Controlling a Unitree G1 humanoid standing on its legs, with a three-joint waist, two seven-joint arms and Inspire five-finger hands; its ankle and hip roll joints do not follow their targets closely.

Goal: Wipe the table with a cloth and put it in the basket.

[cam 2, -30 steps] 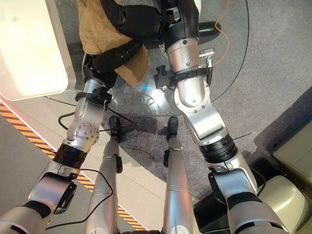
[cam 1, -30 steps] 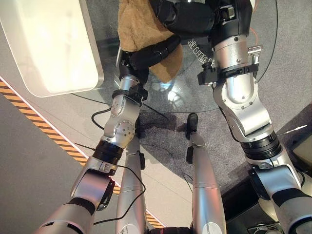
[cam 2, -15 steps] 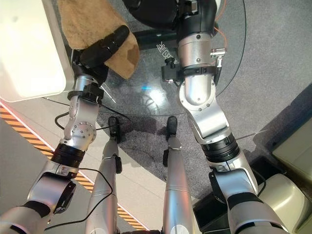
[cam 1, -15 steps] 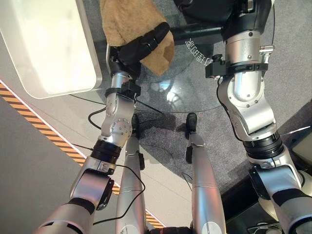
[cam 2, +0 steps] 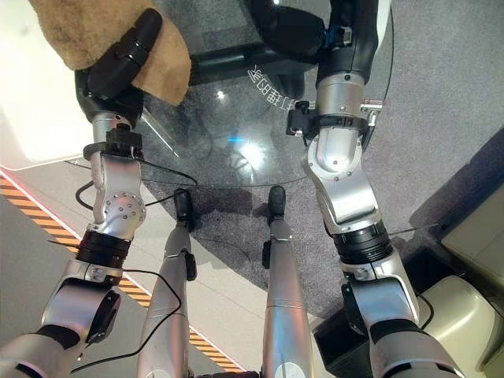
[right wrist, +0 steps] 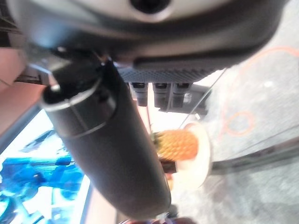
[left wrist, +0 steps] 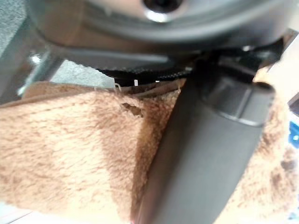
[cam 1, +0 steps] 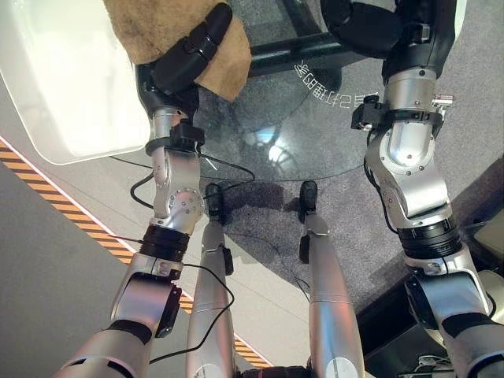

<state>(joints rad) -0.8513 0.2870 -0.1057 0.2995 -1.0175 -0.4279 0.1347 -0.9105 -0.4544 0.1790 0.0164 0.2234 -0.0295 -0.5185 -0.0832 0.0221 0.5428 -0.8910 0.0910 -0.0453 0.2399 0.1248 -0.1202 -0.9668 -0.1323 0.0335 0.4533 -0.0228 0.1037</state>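
The cloth [cam 1: 169,31] and right robot hand [cam 1: 362,24] are cut off by the top edge.

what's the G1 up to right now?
Its left hand grips a tan cloth at the left edge of the round glass table, beside a white basket. The cloth is not yet in the basket. The right hand is over the right side of the table, holding nothing.
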